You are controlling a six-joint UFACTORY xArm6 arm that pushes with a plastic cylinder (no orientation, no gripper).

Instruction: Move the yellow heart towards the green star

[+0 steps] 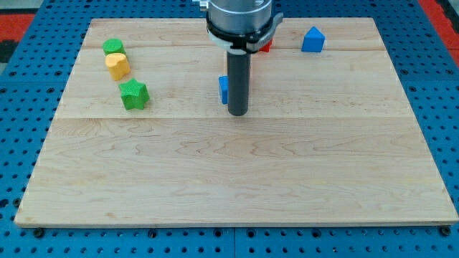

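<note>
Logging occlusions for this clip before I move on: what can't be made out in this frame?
- Blue block, camera view: mostly hidden behind my rod; shape unclear. My tip sits just at its right.
- Red block, camera view: only a sliver shows behind the arm's housing; shape unclear.
- Green block, camera view: the yellow heart covers its lower edge; contact cannot be told.
- Arm above the housing: cut off by the view's top.

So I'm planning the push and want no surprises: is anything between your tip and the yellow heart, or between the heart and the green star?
The first stretch is blocked; nothing visible blocks the second. My tip has the blue block close at its left, on the way to the yellow heart. The green star lies close below the heart, with only a small gap between.
</note>
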